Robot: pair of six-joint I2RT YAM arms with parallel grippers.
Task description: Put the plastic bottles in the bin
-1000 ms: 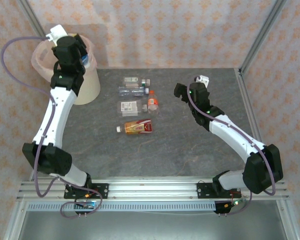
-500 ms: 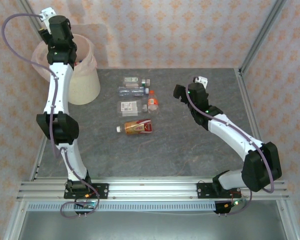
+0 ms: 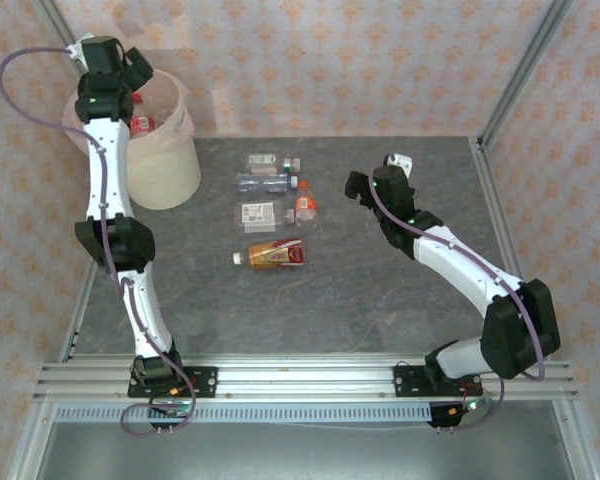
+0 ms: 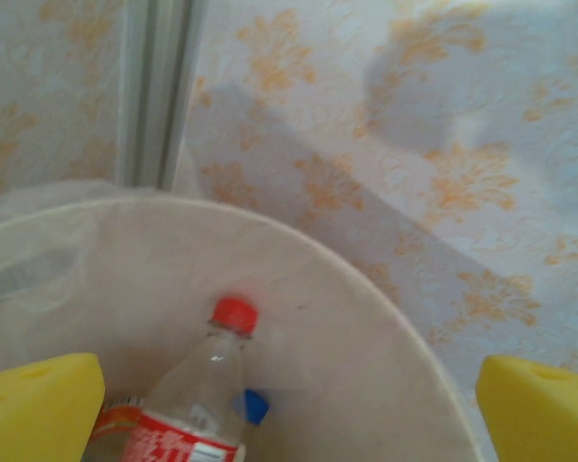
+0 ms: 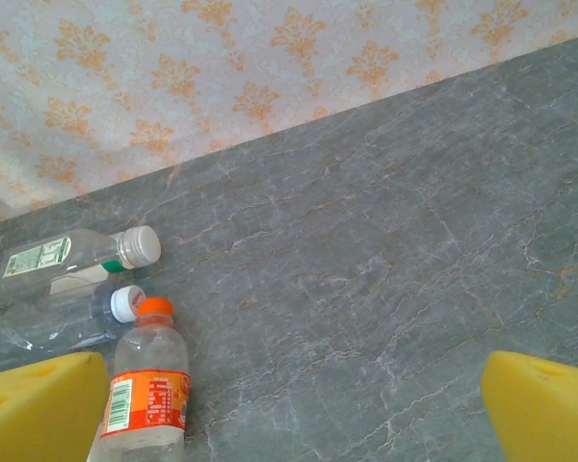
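My left gripper [image 3: 133, 76] hangs open over the far rim of the cream bin [image 3: 170, 170]; its yellow fingers [image 4: 39, 404] stand wide apart with nothing between them. Below them, inside the bin [image 4: 366, 279], a red-capped plastic bottle [image 4: 197, 395] leans on the wall beside a blue cap [image 4: 255, 404]. Several plastic bottles lie mid-table: green-labelled [image 3: 265, 161], clear [image 3: 263, 181], orange-capped [image 3: 305, 203], white-labelled [image 3: 260, 213] and amber [image 3: 270, 256]. My right gripper [image 3: 356, 190] hovers open just right of them, with the orange-labelled bottle [image 5: 149, 385] near its left finger [image 5: 39, 404].
The bin stands in the table's far left corner against the patterned wall. An aluminium post [image 3: 515, 70] rises at the far right corner. Grey tabletop [image 3: 380, 290] stretches in front of and to the right of the bottles.
The left arm stretched further back over the bin and its gripper opened; a red-labelled bottle now lies in the bin. The right arm barely moved.
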